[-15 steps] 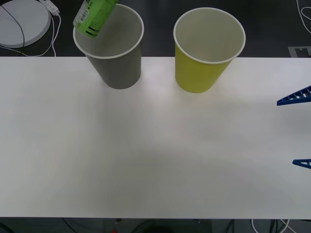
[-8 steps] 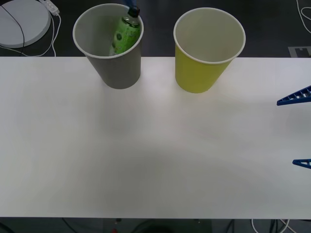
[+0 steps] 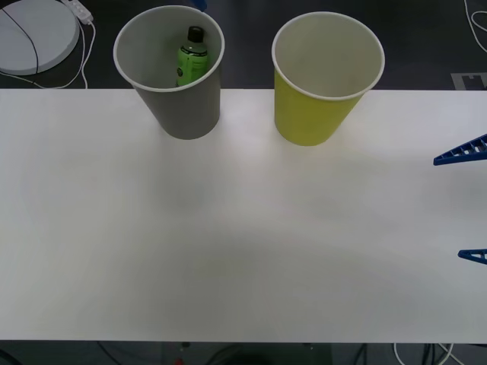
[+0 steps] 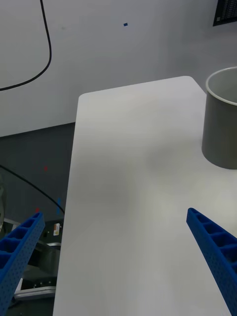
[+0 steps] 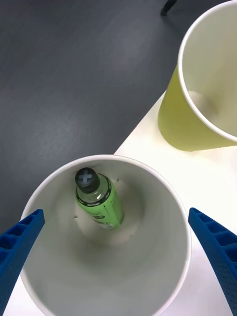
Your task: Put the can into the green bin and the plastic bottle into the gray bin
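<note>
plastic bottle [image 5: 97, 200]: it stood inside the gray bin, cap up, leaning a little against the inner wall, its base on the bin's floor.

gray bin [image 3: 183, 114]: upright at the far edge of the table, on the robot's left of the two cups, with the bottle its sole content.

green bin [image 3: 312, 114]: upright beside the gray bin, apart from it; the visible part of its white inside held nothing, and no can lay on the table [image 3: 243, 243].

left gripper [image 5: 118, 261]: directly above the gray bin's mouth, blue fingers spread wide to either side of the rim, holding nothing.

right gripper [image 4: 118, 261]: at the robot's right edge of the table, high over its surface, fingers apart and empty, well away from both cups.

risk: I judged the bottle half of the task done. If the left arm withdrew low or sideways, a finger might catch the light paper rim and tip the bin over, spilling the bottle.

change: a second before, the bottle hung tilted over the gray bin's rim; half a second before, it lay slanted inside; now it had settled nearly upright.
</note>
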`<move>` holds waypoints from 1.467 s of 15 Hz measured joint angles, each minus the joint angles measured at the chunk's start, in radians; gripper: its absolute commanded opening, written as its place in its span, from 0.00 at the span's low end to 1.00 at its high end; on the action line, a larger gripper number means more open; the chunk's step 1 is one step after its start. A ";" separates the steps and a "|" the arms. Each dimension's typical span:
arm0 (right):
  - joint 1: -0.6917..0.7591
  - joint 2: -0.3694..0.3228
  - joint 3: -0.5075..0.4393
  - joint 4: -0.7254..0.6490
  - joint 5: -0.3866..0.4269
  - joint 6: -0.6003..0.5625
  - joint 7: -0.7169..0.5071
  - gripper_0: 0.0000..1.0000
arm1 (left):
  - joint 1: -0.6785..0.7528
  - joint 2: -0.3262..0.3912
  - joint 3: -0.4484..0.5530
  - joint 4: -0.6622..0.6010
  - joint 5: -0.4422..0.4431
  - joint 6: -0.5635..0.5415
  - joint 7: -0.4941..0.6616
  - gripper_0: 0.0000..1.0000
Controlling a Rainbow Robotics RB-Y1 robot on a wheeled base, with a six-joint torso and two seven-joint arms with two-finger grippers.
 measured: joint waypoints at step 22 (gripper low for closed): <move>0.000 0.000 0.000 0.000 0.000 0.000 0.000 1.00 | 0.421 0.459 0.000 -0.757 0.235 0.204 0.183 1.00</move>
